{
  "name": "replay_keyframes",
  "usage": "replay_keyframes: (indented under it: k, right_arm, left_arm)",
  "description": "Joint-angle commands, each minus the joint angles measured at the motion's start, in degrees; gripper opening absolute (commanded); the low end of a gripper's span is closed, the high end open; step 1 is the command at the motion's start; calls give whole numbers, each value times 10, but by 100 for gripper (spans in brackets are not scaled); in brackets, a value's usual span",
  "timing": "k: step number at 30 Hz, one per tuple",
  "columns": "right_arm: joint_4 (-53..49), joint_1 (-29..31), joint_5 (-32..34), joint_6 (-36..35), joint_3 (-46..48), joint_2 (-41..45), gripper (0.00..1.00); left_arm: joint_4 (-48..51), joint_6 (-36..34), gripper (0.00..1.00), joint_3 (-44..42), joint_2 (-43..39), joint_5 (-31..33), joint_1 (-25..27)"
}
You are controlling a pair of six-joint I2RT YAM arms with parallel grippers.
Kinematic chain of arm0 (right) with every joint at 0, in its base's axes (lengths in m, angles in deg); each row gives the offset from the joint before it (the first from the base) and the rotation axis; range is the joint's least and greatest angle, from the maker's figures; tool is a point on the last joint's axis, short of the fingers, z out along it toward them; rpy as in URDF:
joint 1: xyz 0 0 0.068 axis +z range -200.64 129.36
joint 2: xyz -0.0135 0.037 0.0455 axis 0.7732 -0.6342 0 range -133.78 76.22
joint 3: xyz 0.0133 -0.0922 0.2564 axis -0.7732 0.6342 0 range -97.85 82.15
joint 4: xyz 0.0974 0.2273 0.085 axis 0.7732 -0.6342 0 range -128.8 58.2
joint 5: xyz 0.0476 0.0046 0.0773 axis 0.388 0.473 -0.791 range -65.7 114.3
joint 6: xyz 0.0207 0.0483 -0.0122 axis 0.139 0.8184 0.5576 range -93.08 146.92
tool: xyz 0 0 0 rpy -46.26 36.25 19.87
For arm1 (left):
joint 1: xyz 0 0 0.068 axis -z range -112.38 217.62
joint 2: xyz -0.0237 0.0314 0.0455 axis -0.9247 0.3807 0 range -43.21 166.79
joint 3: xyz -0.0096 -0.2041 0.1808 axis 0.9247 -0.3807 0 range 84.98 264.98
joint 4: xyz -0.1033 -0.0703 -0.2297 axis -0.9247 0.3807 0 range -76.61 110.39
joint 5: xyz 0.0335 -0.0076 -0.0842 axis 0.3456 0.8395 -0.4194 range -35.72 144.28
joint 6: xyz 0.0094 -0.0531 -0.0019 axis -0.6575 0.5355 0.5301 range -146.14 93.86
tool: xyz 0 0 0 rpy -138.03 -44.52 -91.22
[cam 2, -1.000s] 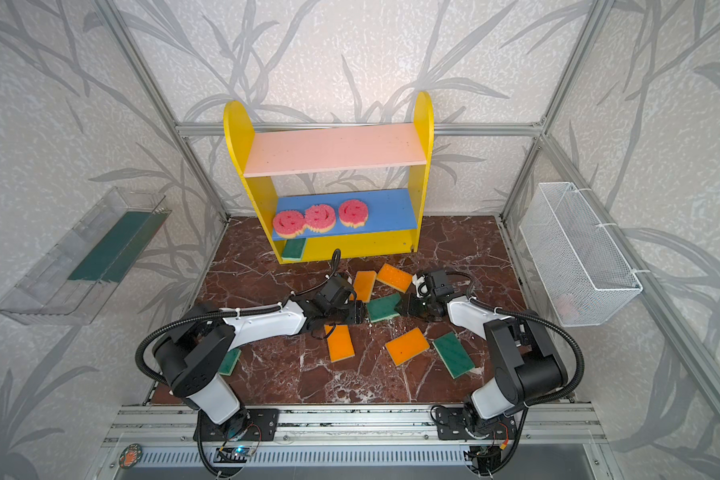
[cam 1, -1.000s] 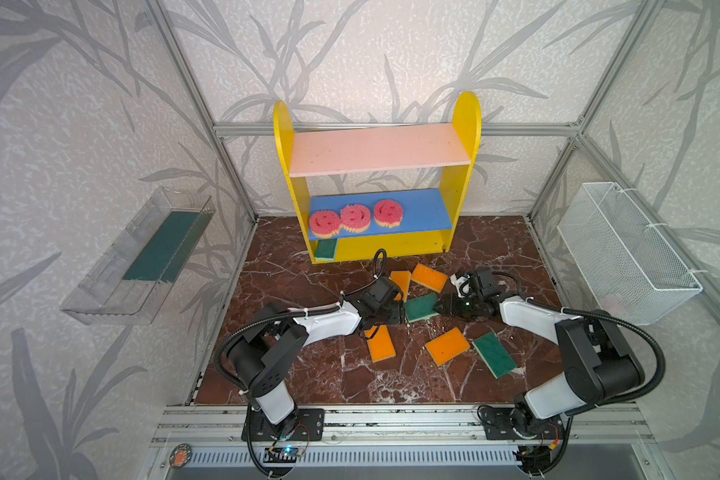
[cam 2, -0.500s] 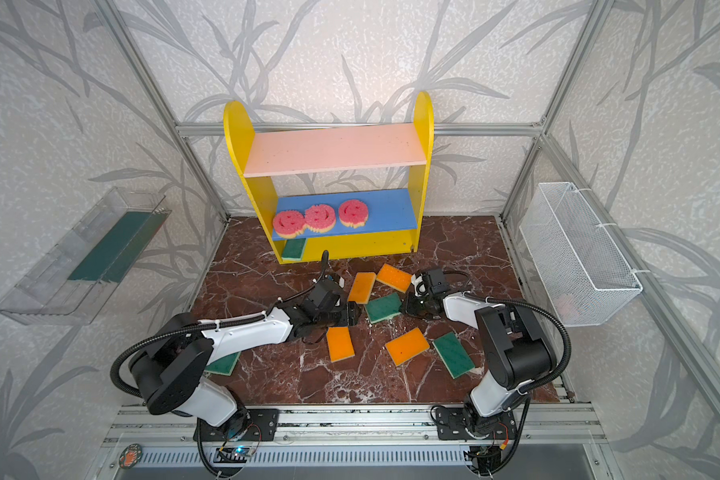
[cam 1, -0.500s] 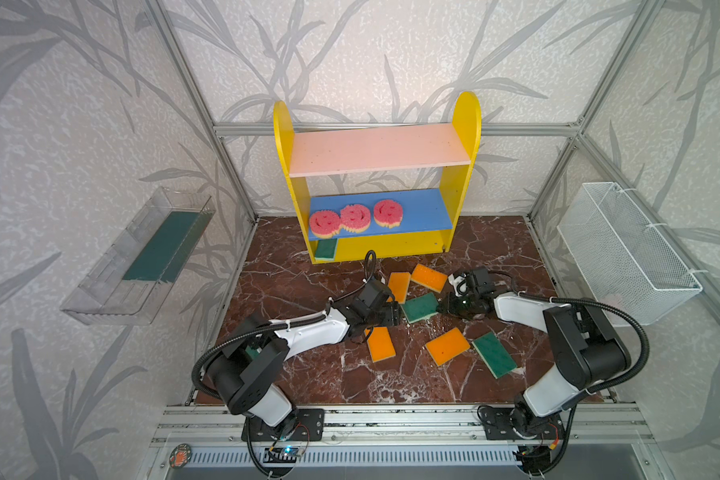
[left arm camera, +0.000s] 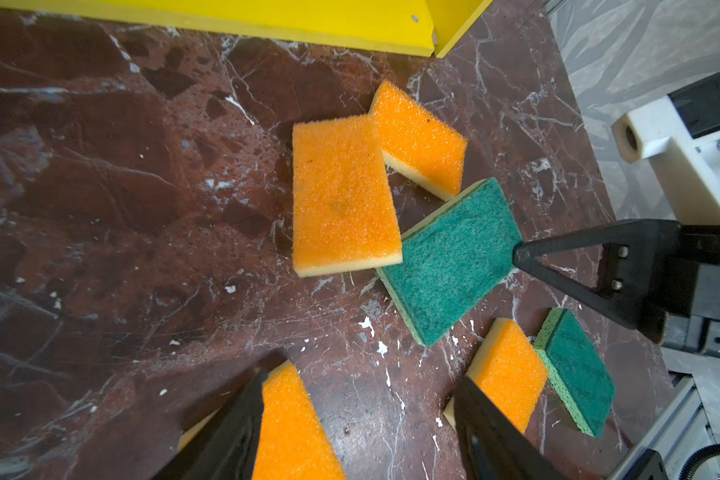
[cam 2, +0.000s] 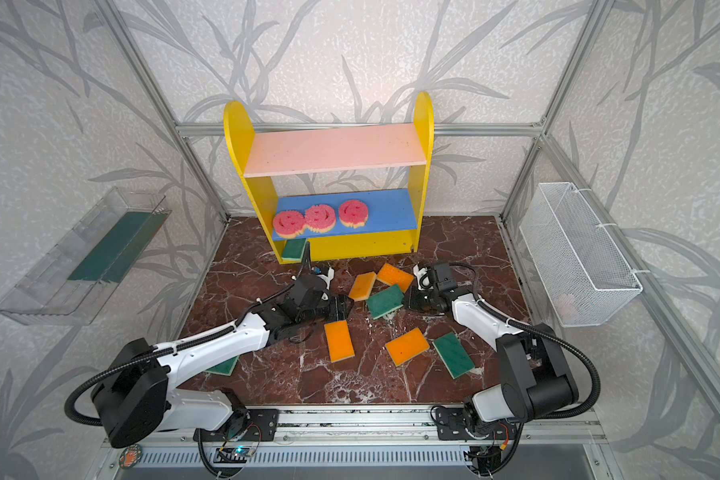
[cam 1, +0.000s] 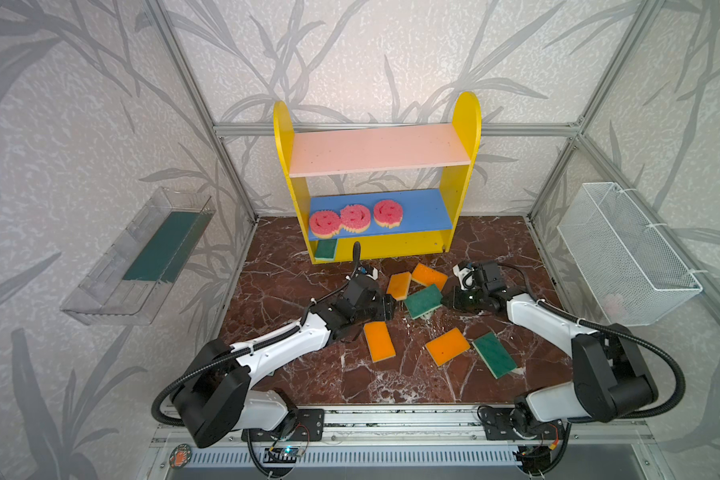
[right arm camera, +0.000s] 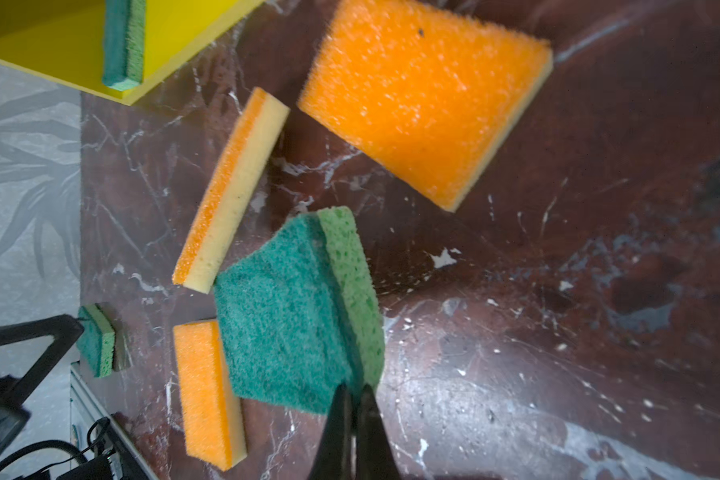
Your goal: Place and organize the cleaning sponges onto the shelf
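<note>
1. Leaning higher than a second ago, the left gripper (left arm camera: pixel 360 376) hangs wide open, empty, over an orange sponge (left arm camera: pixel 296 432) at the floor's (cam 1: pixel 292 291) middle, ready to grab.
2. Three pink sponges (cam 1: pixel 355 217) line the blue board's (cam 1: pixel 425 208) left end on the shelf (cam 1: pixel 466 124), apparently grouped by kind.
3. Right gripper (right arm camera: pixel 353 390), now shut, pinches the green sponge's (right arm camera: pixel 279 316) corner for lifting.

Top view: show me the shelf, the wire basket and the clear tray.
shelf (cam 1: pixel 379 151): in a top view, on its pink upper board.
wire basket (cam 1: pixel 607 266): in a top view, on its mesh wall.
clear tray (cam 1: pixel 100 291): in a top view, on its bare near end.
</note>
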Motion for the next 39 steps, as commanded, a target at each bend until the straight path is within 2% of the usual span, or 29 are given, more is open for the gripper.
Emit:
replay_keyframes:
  k: [1,4,10,15,24,31,34,39]
  right_arm:
    - [-53,-2,-39,-41,-31,23,1]
    - [-76,0,-77,-66,-53,28,1]
    - [-144,25,-101,-126,-118,10,1]
    - [-134,51,-128,-139,-143,-16,0]
    - [-95,66,-168,-134,-174,-68,0]
    - [-65,68,-174,-118,-185,-95,0]
    - [-57,68,-174,-113,-190,-104,0]
    - [-52,68,-173,-115,-201,-107,0]
  left_arm:
    - [-8,-23,70,-4,-21,-96,-40]
    - [-11,-37,62,6,-20,-169,-71]
    - [-24,-51,54,24,-16,-198,-82]
    - [-60,-38,52,22,3,-235,-82]
    - [-77,-30,45,6,10,-246,-81]
    - [-114,-11,34,-22,17,-256,-81]
    - [-118,-8,34,-28,21,-258,-81]
    - [-102,-15,46,-35,27,-248,-81]
